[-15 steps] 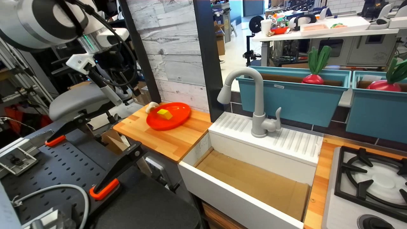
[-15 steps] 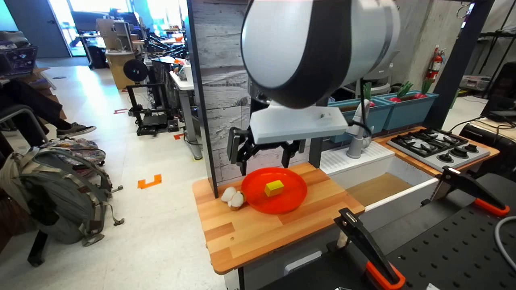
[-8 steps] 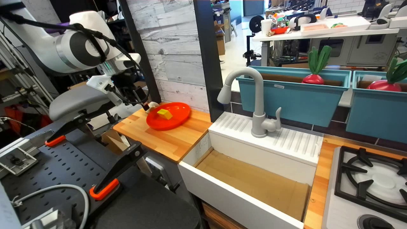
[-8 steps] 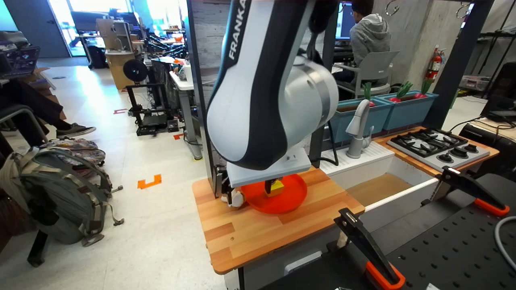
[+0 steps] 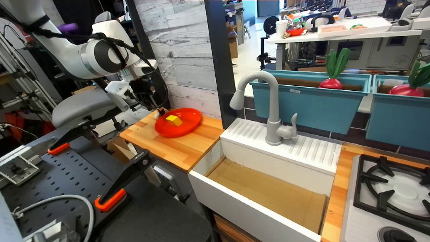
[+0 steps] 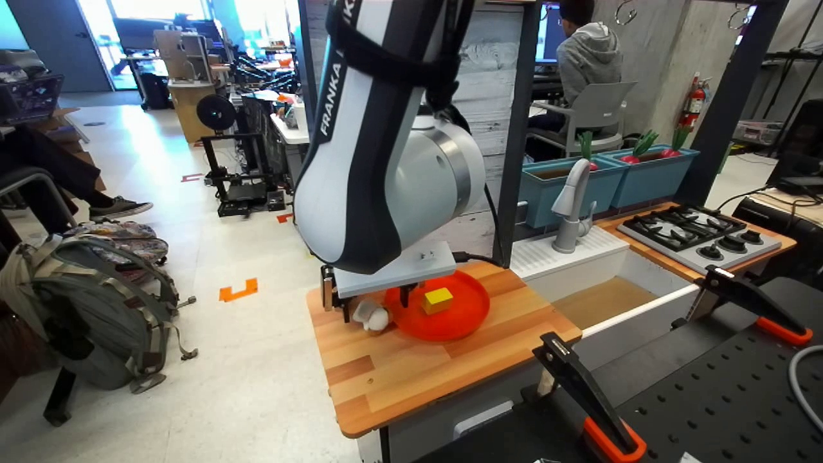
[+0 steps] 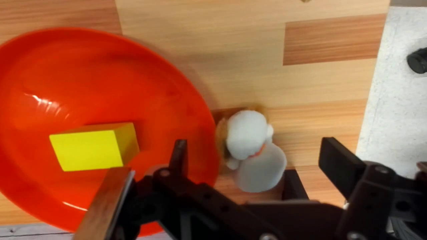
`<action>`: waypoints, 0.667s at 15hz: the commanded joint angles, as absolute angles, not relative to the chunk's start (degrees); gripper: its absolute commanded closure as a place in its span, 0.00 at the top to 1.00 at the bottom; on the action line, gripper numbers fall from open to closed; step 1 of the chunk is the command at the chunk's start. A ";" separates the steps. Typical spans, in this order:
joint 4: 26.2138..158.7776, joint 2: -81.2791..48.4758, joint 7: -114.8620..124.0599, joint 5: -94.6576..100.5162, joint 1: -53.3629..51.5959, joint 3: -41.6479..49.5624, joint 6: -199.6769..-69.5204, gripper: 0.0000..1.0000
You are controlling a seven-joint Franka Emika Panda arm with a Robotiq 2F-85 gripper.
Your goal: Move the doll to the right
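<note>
At the far left of an exterior view, a bag slumps on the floor, with a printer farther back, both well apart from the desk. Over the desk's back left corner hangs your claw, its fingers parted, one to either side of the doll; the wrist view shows you a gap on each side. The doll rests on the desk near that corner, between the plate and the foot of a dark post. That leaves you tight room: the post is just beside the doll, and in the wrist view one finger reaches across the plate's rim. Whether plate and doll touch, you cannot tell. A yellow block lies on the plate, and the plank wall rises behind. Past the desk you meet the sink with its tap at the back, and a clamp lower down, in front of the desk's corner. Farther right, blue planters stand behind the sink, a stove sits beyond it, and another clamp rises before the stove, well apart from your claw.
</note>
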State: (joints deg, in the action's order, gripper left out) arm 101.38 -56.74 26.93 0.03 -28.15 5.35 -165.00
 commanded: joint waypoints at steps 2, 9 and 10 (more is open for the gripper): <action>95.77 -59.28 26.63 -0.87 -28.31 5.20 -161.01 0.74; 92.59 -61.22 26.21 -0.91 -26.53 4.38 -157.48 0.20; 92.29 -61.45 26.26 -0.86 -26.39 4.45 -157.03 0.11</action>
State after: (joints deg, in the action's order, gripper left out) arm 95.21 -59.75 26.93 0.01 -27.61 5.18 -159.55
